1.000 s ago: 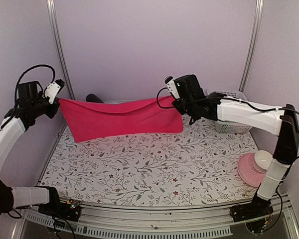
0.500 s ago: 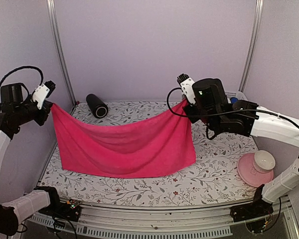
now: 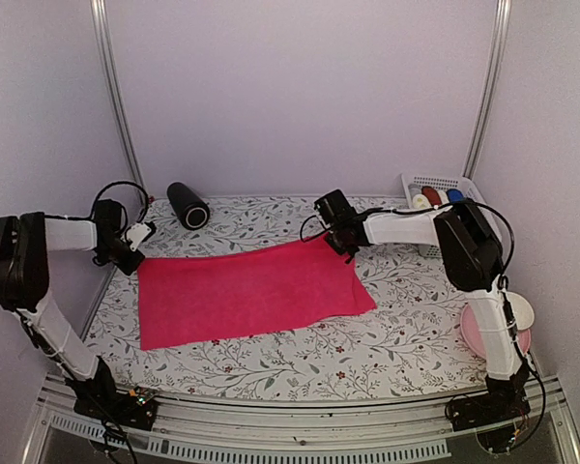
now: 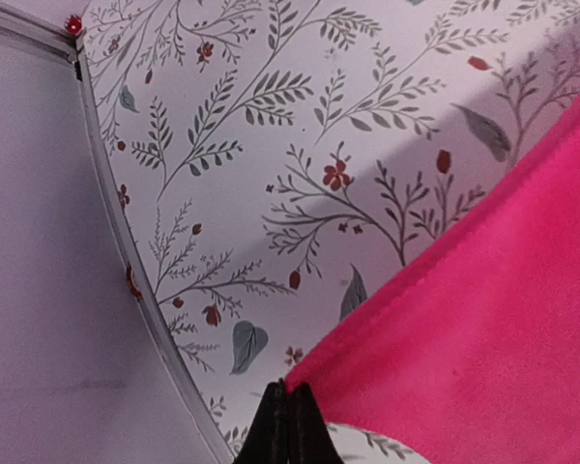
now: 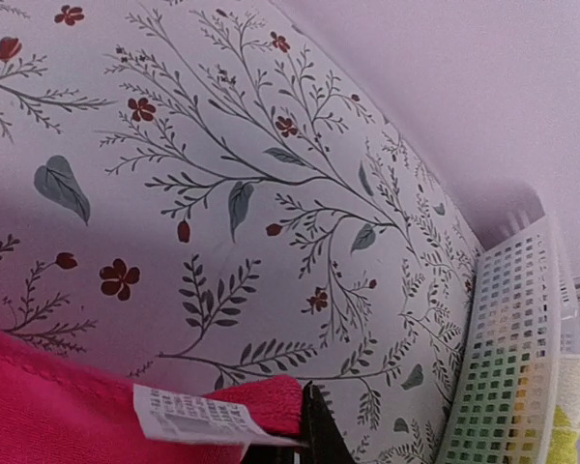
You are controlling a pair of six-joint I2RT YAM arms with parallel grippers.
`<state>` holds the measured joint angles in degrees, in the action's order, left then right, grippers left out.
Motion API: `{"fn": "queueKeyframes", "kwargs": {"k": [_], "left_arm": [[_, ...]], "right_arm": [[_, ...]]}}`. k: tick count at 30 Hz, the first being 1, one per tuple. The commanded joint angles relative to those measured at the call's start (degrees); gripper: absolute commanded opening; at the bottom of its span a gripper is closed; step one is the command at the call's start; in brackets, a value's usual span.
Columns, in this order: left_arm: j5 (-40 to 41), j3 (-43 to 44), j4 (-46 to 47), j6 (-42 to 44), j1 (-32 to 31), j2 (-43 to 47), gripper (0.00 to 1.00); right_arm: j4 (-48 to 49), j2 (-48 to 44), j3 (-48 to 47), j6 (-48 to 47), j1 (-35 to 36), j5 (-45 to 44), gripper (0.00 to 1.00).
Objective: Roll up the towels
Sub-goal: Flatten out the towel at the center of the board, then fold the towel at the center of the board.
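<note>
1. Pink plate (image 3: pixel 468 338) (near right, partly behind the right arm): well apart from the work.
2. Hot pink towel (image 3: pixel 251 295): far edge still held above the tabletop (image 3: pixel 300 358), near edge free.
3. Left end effector (image 3: pixel 128 253) and right end effector (image 3: pixel 343 242): each clamped tight on a far corner of the towel.
   - Risk: an uneven release or drag would likely wrinkle the cloth and skew the roll.
4. Black cylinder (image 3: pixel 187 205), far left, and basket (image 3: pixel 447 184) of rolled towels (image 3: pixel 432 196), far right: neither obstructs.

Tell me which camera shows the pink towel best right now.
Top external: the whole pink towel is spread out over the table, its far corners pinched by the left gripper and right gripper. Left wrist shows only one corner; right wrist only a corner with its label.
</note>
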<state>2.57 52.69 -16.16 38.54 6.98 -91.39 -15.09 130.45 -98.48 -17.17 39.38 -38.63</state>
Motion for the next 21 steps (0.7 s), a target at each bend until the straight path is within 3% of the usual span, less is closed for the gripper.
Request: {"fn": "queueKeyframes", "kwargs": {"k": [1, 5, 12, 17, 21], "left_arm": [[7.5, 6.0, 13.7, -1.2, 0.2, -9.6, 0.00], [10.4, 9.5, 19.3, -0.7, -1.0, -14.9, 0.00], [16.6, 9.3, 27.0, 2.8, -2.5, -17.0, 0.00], [15.4, 7.3, 26.8, 3.6, -2.5, -15.3, 0.00], [11.6, 3.7, 26.3, 5.5, -2.5, -11.1, 0.00]], "right_arm": [[1.7, 8.4, -10.2, -2.7, -2.1, 3.6, 0.02], [3.5, 13.3, -16.0, -5.2, -3.3, 4.6, 0.02], [8.8, 12.7, -15.5, -8.4, -5.2, 7.9, 0.02], [8.2, 11.2, -13.6, -11.6, -5.4, 12.5, 0.02], [6.8, 5.5, -6.6, -13.9, -5.3, 17.1, 0.02]]}}
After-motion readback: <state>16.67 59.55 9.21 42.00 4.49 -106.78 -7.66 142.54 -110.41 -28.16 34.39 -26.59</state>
